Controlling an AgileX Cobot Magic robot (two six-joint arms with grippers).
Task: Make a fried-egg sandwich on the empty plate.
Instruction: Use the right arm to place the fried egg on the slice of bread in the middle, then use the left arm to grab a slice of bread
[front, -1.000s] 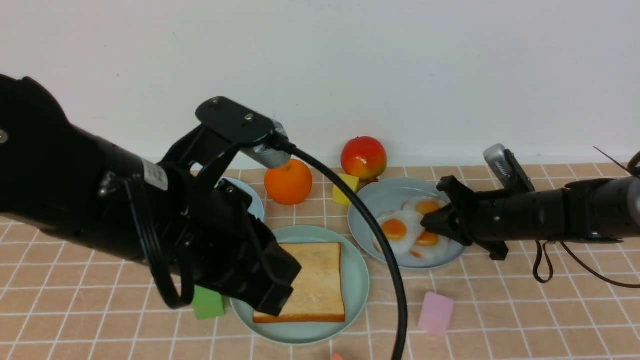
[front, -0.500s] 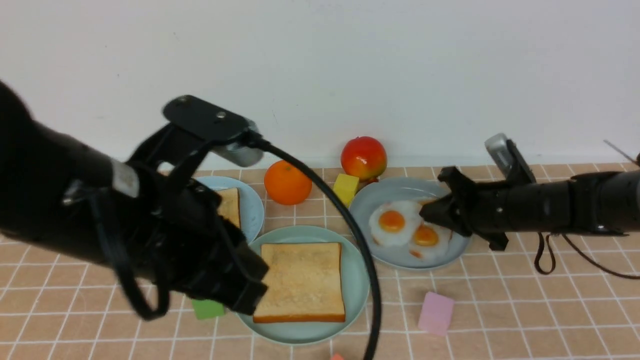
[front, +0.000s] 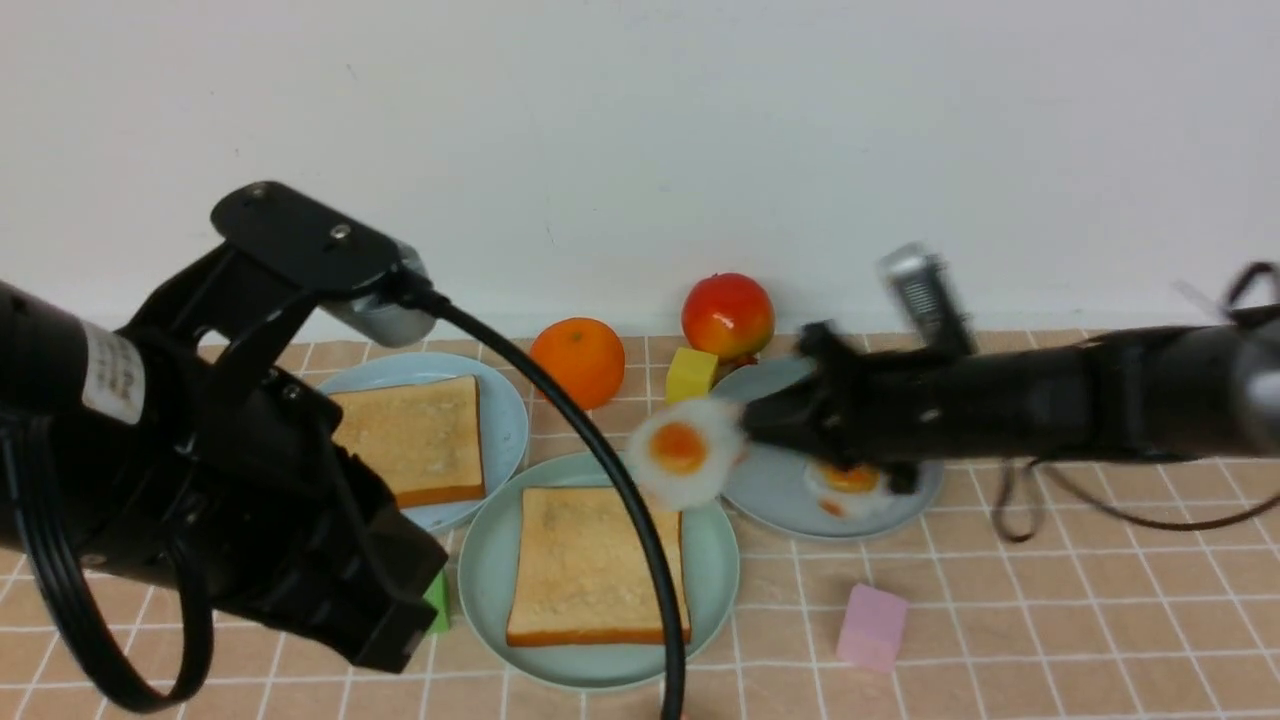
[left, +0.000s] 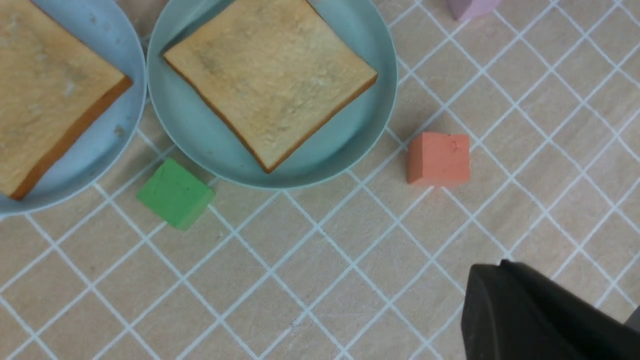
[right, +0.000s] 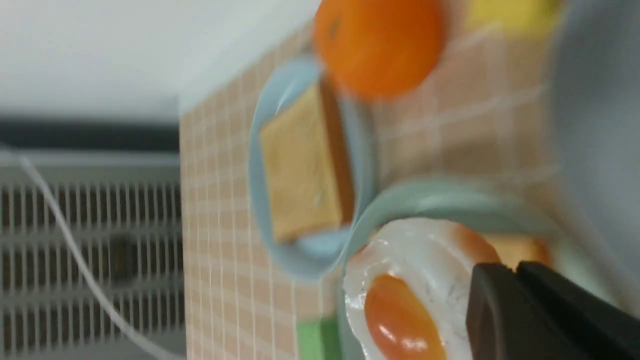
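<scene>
The mint-green plate (front: 712, 575) (left: 350, 145) holds one toasted bread slice (front: 590, 565) (left: 270, 80). My right gripper (front: 750, 432) (right: 515, 270) is shut on the white edge of the fried egg (front: 680, 452) (right: 400, 290). It holds the egg in the air over the plate's far right rim. A second bread slice (front: 415, 435) (right: 300, 165) lies on the pale blue plate (front: 505, 420). My left gripper (front: 385, 650) (left: 500, 272) is shut and holds nothing, raised at the front left of the mint plate. No stacked sandwich shows.
The grey-blue plate (front: 770, 490) keeps another egg (front: 845, 480). An orange (front: 577, 360), an apple (front: 727, 315) and a yellow block (front: 690, 375) stand at the back. Green (left: 175, 192), orange-red (left: 438, 159) and pink (front: 872, 625) blocks lie near the mint plate.
My right gripper lifted the fried egg off the grey-blue plate and carried it left to the mint plate. My left arm drew back to the left, uncovering the pale blue plate's bread.
</scene>
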